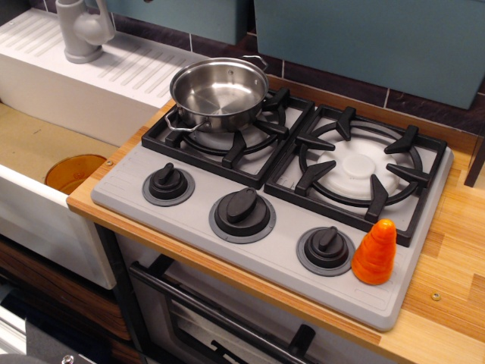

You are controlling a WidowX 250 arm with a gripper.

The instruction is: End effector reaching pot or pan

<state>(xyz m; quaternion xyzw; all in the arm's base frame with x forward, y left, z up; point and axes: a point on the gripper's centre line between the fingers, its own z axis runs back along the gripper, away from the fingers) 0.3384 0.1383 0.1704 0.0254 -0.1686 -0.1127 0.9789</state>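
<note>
One stainless-steel pot [220, 92] sits on the left burner grate [227, 130] of a grey toy stove top [136, 176], which rests on a wooden bench [455, 265]. The pot stands upright and empty, its shiny inside catching reflections. Two thin wire loop handles stick out from it: one toward the front left, over the grate's edge, and one toward the back right. The pot covers most of the burner beneath it and leans toward the rear left part of that grate.

The right burner grate [358, 168] is bare, with a white round burner cap [356, 165] showing in its middle. Three black knobs [242, 212] on grey rings run in a row along the front of the stove, parallel to the front edge of the bench. An orange ridged cone-shaped toy [376, 252] stands upright at the front right corner of the stove, just beside the right-hand knob and well apart from the pot.

Beyond the left edge of the bench lies a white sink unit with a ribbed drainboard [114, 72] and a grey tap [79, 29] at the back. An orange round thing [73, 173] shows down in the basin near the bench's left front corner.

The end effector is nowhere in this view, so I cannot tell whether its fingers are spread or closed.
</note>
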